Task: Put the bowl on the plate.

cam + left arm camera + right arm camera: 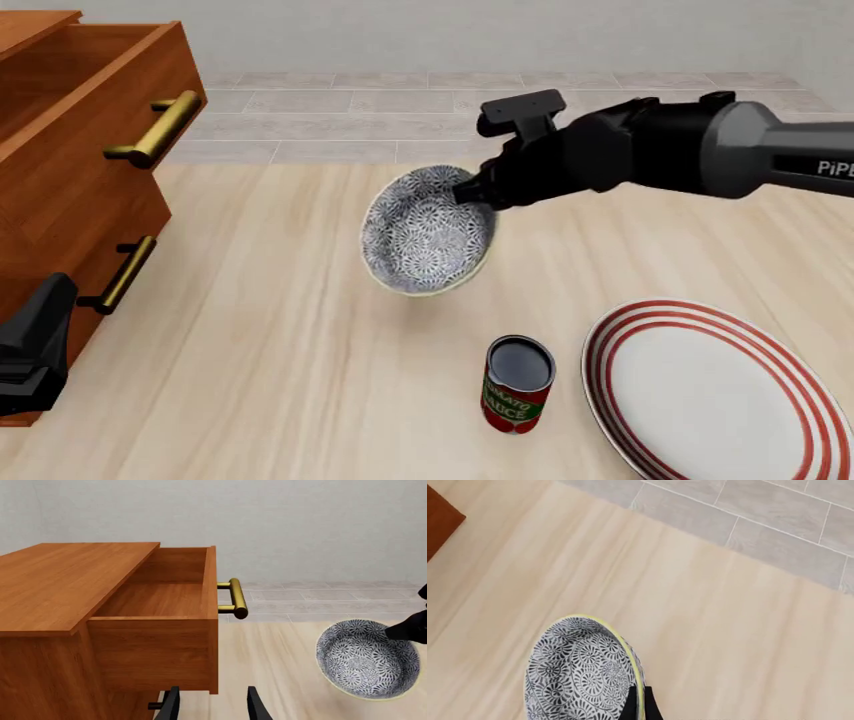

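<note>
I've got the right gripper (470,190) pinching the bowl (427,232) by its rim, tilted & lifted off the table, w/ the plate (721,390) near-right past the can (517,384), so I'd carry it over; left gripper (212,707) idle, spread apart.
</note>
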`<state>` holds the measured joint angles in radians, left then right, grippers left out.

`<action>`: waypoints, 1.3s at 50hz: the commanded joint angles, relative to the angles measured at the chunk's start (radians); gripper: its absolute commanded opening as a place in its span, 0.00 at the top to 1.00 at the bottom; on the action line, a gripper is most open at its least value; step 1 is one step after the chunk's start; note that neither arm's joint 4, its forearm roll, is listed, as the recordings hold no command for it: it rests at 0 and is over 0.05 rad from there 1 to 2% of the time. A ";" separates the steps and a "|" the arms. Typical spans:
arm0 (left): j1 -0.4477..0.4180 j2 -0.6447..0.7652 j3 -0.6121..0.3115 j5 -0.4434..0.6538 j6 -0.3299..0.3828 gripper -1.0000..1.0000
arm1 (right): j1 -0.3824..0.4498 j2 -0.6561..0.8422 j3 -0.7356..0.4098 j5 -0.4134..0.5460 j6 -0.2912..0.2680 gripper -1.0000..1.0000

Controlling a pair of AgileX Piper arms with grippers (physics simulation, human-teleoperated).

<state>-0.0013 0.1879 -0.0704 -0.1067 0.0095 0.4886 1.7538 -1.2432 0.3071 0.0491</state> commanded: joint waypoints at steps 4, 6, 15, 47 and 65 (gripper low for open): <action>0.000 0.000 0.000 0.000 0.000 0.00 | -0.036 -0.074 0.027 -0.002 0.005 1.00; 0.000 0.000 0.000 0.000 0.000 0.00 | -0.042 -0.087 0.039 -0.005 0.007 1.00; 0.000 0.000 0.000 0.000 0.000 0.00 | -0.086 -0.168 0.110 -0.023 0.021 1.00; 0.000 0.000 0.000 0.000 0.000 0.00 | -0.228 -0.401 0.318 -0.024 0.035 1.00; 0.000 0.000 0.000 0.000 0.000 0.00 | -0.314 -0.511 0.386 0.021 0.029 1.00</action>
<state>-0.0013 0.1879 -0.0704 -0.1067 0.0096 0.2241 1.3071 -0.8917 0.3042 0.0795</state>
